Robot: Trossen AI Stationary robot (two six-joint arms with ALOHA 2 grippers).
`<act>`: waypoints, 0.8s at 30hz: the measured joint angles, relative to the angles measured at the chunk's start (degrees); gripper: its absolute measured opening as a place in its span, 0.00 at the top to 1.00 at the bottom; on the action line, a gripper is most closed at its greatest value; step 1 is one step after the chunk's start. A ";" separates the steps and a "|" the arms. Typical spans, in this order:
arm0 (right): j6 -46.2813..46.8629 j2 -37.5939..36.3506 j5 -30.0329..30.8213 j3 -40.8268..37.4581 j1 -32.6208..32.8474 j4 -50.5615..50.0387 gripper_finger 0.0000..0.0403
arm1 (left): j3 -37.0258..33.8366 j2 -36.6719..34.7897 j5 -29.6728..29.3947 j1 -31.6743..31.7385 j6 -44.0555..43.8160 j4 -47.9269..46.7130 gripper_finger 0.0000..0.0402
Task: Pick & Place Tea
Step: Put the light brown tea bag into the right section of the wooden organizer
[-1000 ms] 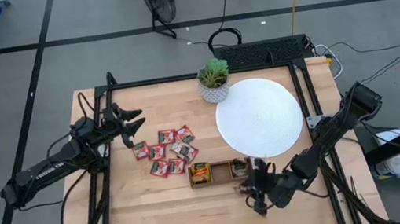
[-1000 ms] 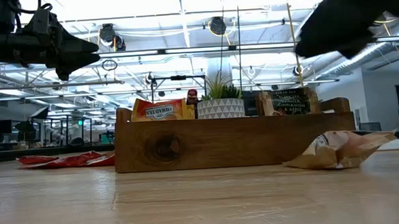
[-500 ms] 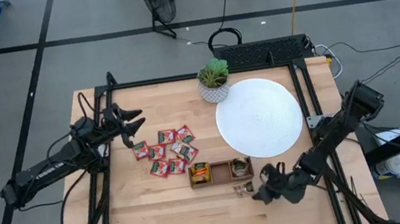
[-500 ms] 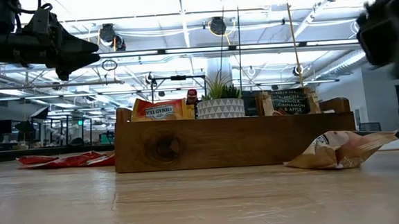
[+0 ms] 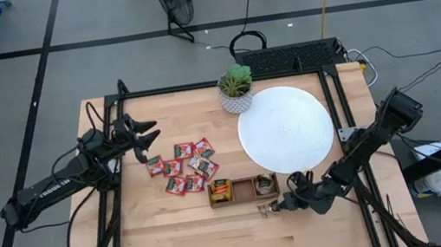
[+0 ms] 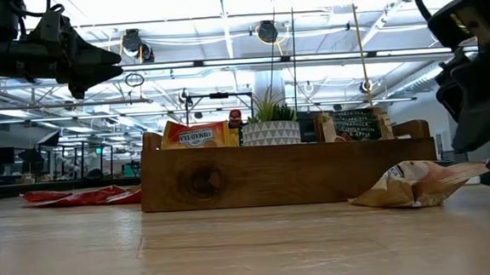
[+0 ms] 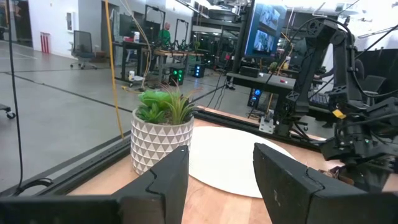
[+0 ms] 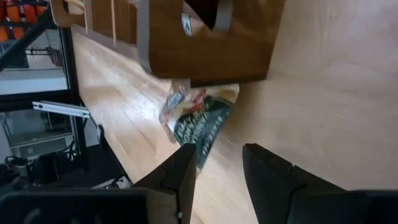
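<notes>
A crumpled pale and dark green tea sachet (image 8: 198, 119) lies flat on the wood just in front of the brown wooden tray (image 5: 243, 189), which holds more sachets. My right gripper (image 8: 217, 155) is open and low over the table, slanting down toward that sachet (image 5: 267, 208) from the table's right; its fingertips stand just short of it. A cluster of red tea sachets (image 5: 183, 167) lies left of the tray. My left gripper (image 5: 149, 137) waits open above the table's left part, pointing level.
The white disc (image 5: 285, 129) covers the far right of the table, with the potted plant (image 5: 236, 88) at its far left rim. The tray's wall (image 6: 288, 174) stands right behind the loose sachet (image 6: 414, 184). Black frame rails run along the table's edges.
My right gripper has come down toward the table and rolled about its own axis. It has dropped toward the loose sachet beside the tray. The sachet has stayed where it was.
</notes>
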 joint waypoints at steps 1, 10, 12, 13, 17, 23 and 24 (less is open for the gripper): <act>-0.01 0.00 0.01 0.00 -0.26 -0.02 0.70 | 0.00 0.00 0.00 0.00 0.00 0.02 0.55; -3.53 0.02 -3.73 0.04 -3.04 0.22 0.71 | 0.00 0.00 0.00 0.00 0.01 0.01 0.55; -3.97 0.06 -4.86 0.04 -3.45 0.58 0.71 | 0.00 -0.02 0.00 0.00 0.00 0.02 0.55; -4.06 0.20 -4.90 0.04 -3.55 1.07 0.71 | 0.00 0.00 0.00 0.00 0.00 0.02 0.55; -4.57 2.25 -6.33 1.36 -3.57 3.30 0.71 | 0.00 -0.02 0.00 0.00 0.00 0.00 0.55; -4.74 6.82 -7.72 4.28 -4.00 4.48 0.71 | 0.00 0.00 0.00 0.00 0.01 0.00 0.55; -4.74 7.02 -7.43 4.34 -4.06 4.47 0.71 | 0.00 0.00 0.00 0.00 0.02 0.00 0.55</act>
